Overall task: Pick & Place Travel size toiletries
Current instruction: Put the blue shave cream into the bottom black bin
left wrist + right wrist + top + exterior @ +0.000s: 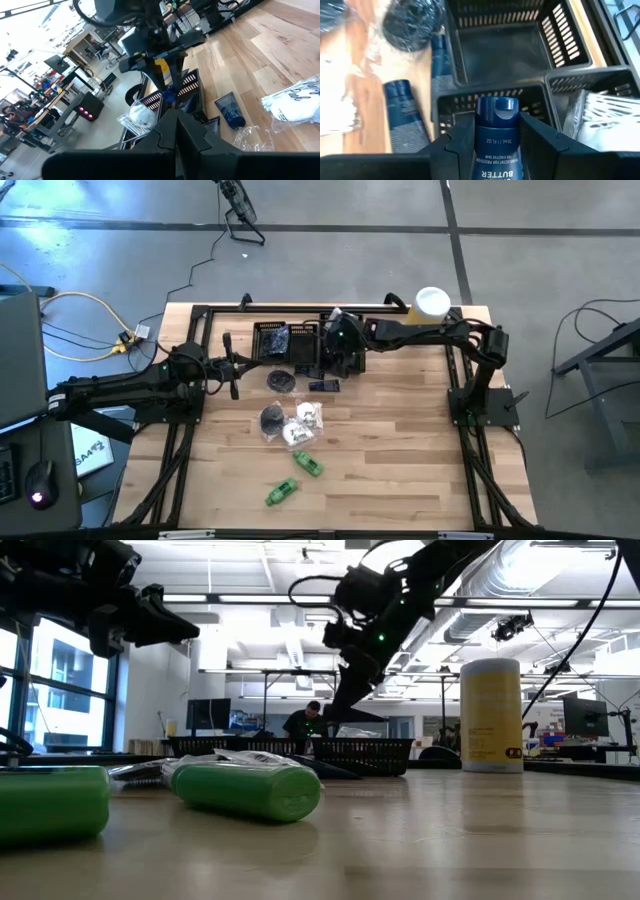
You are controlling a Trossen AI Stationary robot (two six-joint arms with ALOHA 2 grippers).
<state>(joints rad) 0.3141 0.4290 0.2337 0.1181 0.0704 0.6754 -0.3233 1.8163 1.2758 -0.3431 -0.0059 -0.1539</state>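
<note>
My right gripper (497,131) hangs over the black mesh trays (290,343) at the table's far side, shut on a navy tube (496,150) marked "BUTTER". One tray holds a white sachet (605,107). On the table lie another navy tube (402,112), round black pieces (281,380) (272,418), white sachets (305,416) and two green tubes (308,465) (281,492). My left gripper (175,120) waits shut at the left, held level above the table with nothing in it. My right gripper pinches the navy tube's body (482,147) between its two fingers (457,145), one on each side. The tube lies along the fingers, with its cap (496,109) sticking out past the fingertips. The fingers slant down from the table's right. The tube hangs clear above a tray.
A tall yellow cylinder with a white lid (432,303) stands at the far right, beside the right arm. The black frame rails (300,308) run along the table's edges. Bare wood lies at the near right (420,470).
</note>
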